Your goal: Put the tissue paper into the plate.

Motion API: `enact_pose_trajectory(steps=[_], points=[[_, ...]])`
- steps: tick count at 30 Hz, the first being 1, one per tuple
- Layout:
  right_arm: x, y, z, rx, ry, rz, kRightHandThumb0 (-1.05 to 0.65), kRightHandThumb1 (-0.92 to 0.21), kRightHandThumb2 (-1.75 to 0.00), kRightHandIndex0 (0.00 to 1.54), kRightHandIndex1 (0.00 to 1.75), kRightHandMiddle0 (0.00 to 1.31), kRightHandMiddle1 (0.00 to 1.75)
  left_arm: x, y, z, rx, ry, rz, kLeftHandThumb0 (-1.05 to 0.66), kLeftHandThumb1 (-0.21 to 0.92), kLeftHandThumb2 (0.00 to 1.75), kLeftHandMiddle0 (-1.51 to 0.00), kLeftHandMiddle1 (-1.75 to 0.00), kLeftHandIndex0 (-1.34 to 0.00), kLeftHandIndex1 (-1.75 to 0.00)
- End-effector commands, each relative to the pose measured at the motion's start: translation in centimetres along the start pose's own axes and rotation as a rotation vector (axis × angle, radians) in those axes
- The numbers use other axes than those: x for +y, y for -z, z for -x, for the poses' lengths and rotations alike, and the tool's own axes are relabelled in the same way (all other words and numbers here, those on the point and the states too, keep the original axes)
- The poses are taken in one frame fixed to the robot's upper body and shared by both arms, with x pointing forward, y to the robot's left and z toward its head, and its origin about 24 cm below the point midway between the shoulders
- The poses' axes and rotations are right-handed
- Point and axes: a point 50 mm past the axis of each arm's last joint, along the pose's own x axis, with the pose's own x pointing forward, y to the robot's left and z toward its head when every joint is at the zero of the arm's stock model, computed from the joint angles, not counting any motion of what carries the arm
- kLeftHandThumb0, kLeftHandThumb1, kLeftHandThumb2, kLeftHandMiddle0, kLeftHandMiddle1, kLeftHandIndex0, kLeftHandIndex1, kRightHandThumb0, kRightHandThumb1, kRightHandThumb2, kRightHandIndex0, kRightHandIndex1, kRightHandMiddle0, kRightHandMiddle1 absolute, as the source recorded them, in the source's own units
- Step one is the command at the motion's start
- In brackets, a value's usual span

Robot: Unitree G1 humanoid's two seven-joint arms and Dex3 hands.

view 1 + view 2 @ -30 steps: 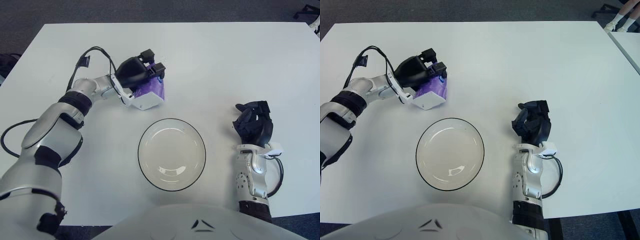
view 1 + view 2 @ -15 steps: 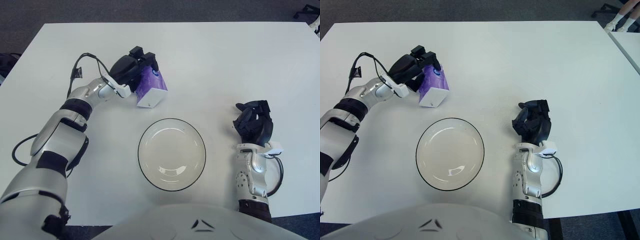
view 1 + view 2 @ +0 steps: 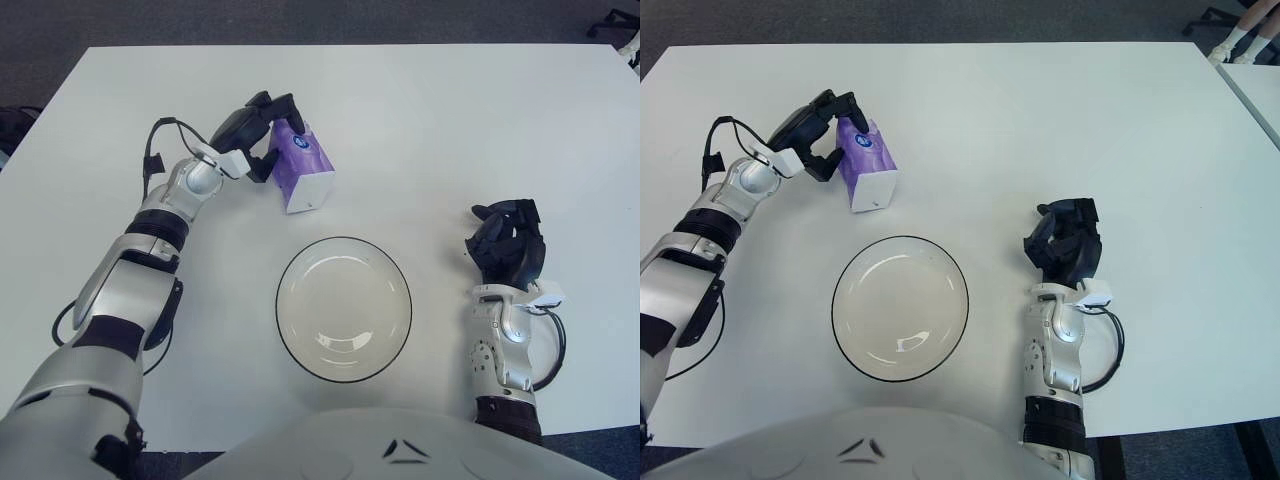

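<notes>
One tissue pack beside left hand, fingers curled round its far end; plate lying near, toward robot; right hand idle, fingers curled, empty.

left hand at the tissue pack on the white table

its dark fingers curl over the far end of the purple and white tissue pack, which tilts with its white end nearest the black-rimmed plate. the plate lies apart from the fingers, nearer the robot. the right hand shows right of the plate, fingers curled, holding nothing.
</notes>
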Motion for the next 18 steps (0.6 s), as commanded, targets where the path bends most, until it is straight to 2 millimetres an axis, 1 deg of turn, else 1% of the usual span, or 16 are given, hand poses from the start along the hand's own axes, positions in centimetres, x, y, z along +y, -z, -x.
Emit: enact_pose_trajectory(steps=[1,5,11,18], points=[[-1.28,4.36,2.3,0.265,0.103,0.012,-0.4,-0.58,-0.99,0.67,1.58,0.41,1.75,0.32,0.12,0.3,0.017,-0.02,0.055,0.0,-0.02,1.65,-0.92,-1.59,-0.63,-1.75],[-1.32,4.4,2.23,0.264,0.096,0.001,-0.4,-0.6,-0.97,0.66,1.57,0.4,1.75,0.55,0.05,0.34,0.025,-0.047,0.114,0.0,-0.02,1.65,-0.93,-1.58,-0.64,-1.75],[-1.31,4.35,2.21,0.264,0.105,0.011,-0.4,-0.61,-0.95,0.65,1.54,0.39,1.75,0.71,-0.15,0.46,0.026,-0.073,0.117,0.0,-0.02,1.65,-0.92,-1.59,-0.64,-1.75],[-1.28,4.33,2.21,0.269,0.114,0.005,-0.4,-0.62,-0.95,0.65,1.51,0.38,1.75,0.7,-0.15,0.64,0.042,-0.071,0.178,0.0,-0.02,1.65,-0.92,-1.58,-0.63,-1.75]])
